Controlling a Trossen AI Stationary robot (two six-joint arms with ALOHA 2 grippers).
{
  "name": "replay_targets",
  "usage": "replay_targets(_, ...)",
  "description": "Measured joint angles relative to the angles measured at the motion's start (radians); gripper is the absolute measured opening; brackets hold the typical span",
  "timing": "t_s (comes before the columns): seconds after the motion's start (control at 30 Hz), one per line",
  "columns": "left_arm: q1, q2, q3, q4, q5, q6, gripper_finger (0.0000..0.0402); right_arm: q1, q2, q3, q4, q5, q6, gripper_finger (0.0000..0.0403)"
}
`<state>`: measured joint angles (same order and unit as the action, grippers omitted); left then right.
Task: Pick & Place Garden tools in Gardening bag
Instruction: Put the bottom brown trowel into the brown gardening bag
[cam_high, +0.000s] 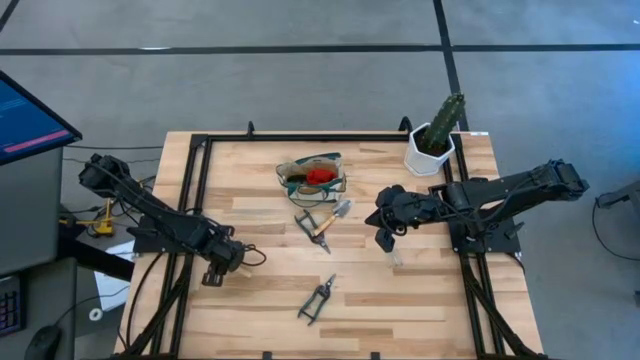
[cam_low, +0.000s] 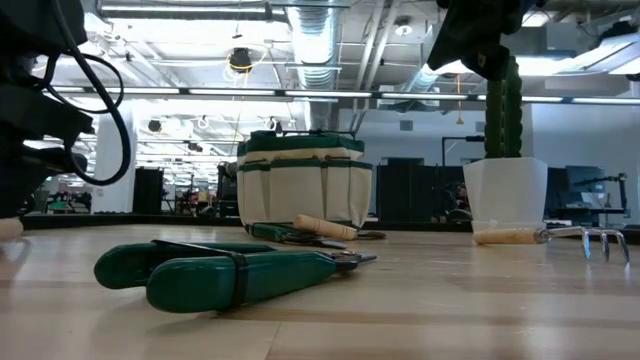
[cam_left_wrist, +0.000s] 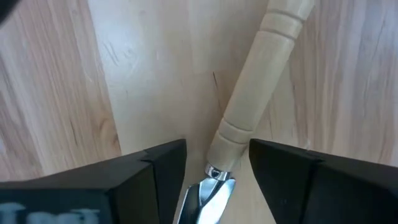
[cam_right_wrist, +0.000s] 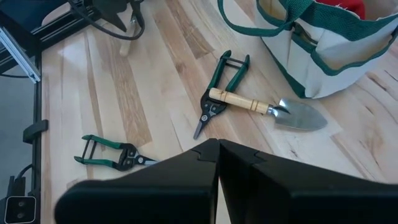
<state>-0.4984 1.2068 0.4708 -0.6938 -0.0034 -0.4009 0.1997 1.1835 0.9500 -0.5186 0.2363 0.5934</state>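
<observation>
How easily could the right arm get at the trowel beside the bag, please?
Probably easily: the right gripper hangs near the trowel, with nothing between them. Its jaws are shut, though, and the trowel's handle lies across green-handled shears.

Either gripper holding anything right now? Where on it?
Nothing clamped. Left gripper, open, straddles the wooden-handled tool by its metal neck; right gripper shut, empty.

1. You worked in a large lab or industrial hall.
2. Exposed ceiling ducts (cam_low: 320, 40) and strip lights hung overhead.
3. A monitor (cam_high: 25, 125) stood beside the wooden table (cam_high: 250, 290).
</observation>
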Motion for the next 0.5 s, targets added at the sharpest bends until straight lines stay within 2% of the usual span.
replay_targets(0.5, 0.0, -0.003, -0.033, 0.031, -0.012, -0.124, 0.0168, 0.0, 0.0, 0.0, 0.0, 0.0, 0.0, 0.0)
